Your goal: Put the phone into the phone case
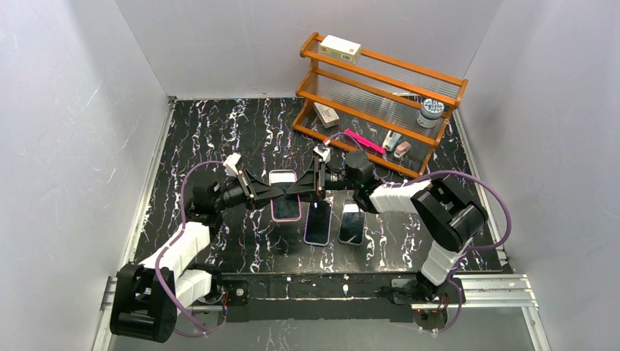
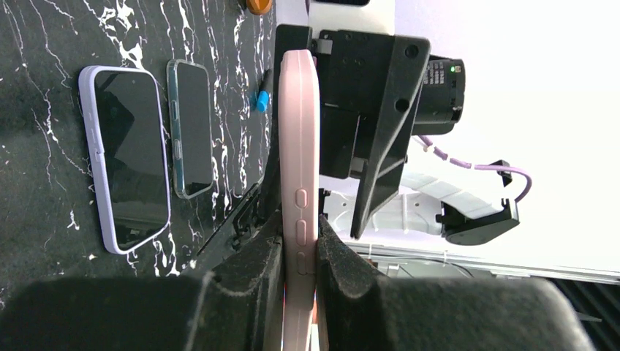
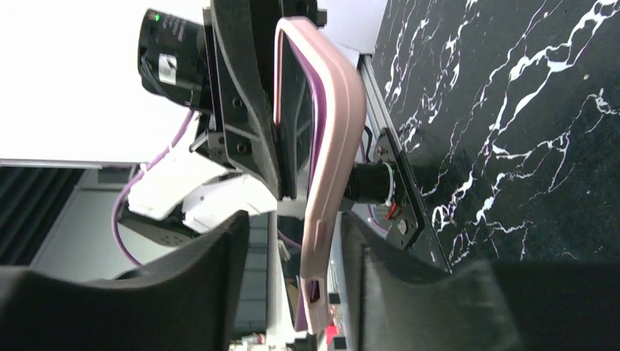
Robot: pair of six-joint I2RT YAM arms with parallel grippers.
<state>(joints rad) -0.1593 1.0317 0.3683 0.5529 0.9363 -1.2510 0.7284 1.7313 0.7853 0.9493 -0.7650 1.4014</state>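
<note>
Around: a lavender-cased phone (image 2: 124, 157) and a slimmer teal-edged phone (image 2: 188, 128) lie flat, screens up, side by side on the black, white-veined table (image 1: 197, 139), near where the two arms meet.
Further off: an orange wooden rack (image 1: 380, 80) with ribbed clear shelves stands at the back right, well apart, holding a small box, a round tin and other small items.
In the way: the two wrists face each other closely, with only the case between them.
Phone case (image 2: 300, 146): matte pink, with rounded corners and raised side buttons. It is held off the table at mid-table.
Phone (image 3: 298, 117): dark glossy screen with a purple rim, inside the pink case. Whether it is fully seated cannot be told.
Left fingers (image 2: 252, 278): black and padded, clenched on the case, one on each broad face.
Right fingers (image 3: 197, 292): spread apart and not gripping. The case end lies between them with a clear gap on one side.
Arms: the left arm (image 1: 179, 248) reaches in low from the left. The right arm (image 1: 446, 212) is bent at the elbow and reaches leftward.
</note>
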